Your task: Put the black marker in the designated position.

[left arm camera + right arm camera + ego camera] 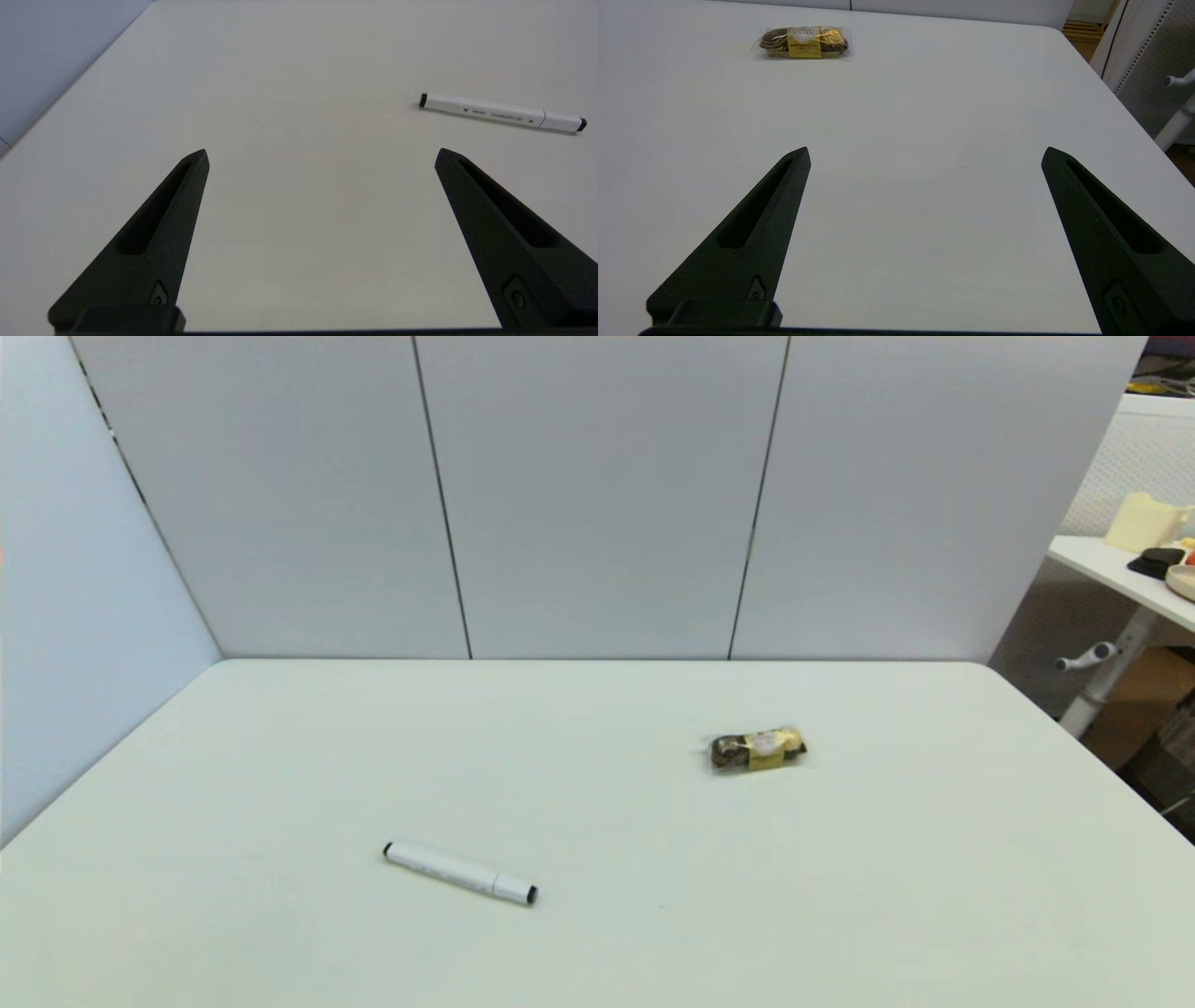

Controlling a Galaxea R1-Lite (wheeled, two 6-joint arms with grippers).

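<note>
white black marker (459,874) flat, cap right-nearward

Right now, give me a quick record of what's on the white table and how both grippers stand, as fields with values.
surface: plain white table, no outlined spot on it
black marker: slim white-barrelled pen with black tips, lying flat, near and left of centre, untouched
snack packet: gold-and-brown wrapped packet, lying flat, farther back and right of the marker, apart from it
left gripper: out of the head view, open and empty over bare table, marker ahead to its right
right gripper: out of the head view, open and empty, snack packet ahead of it
task state: marker not yet grasped
</note>
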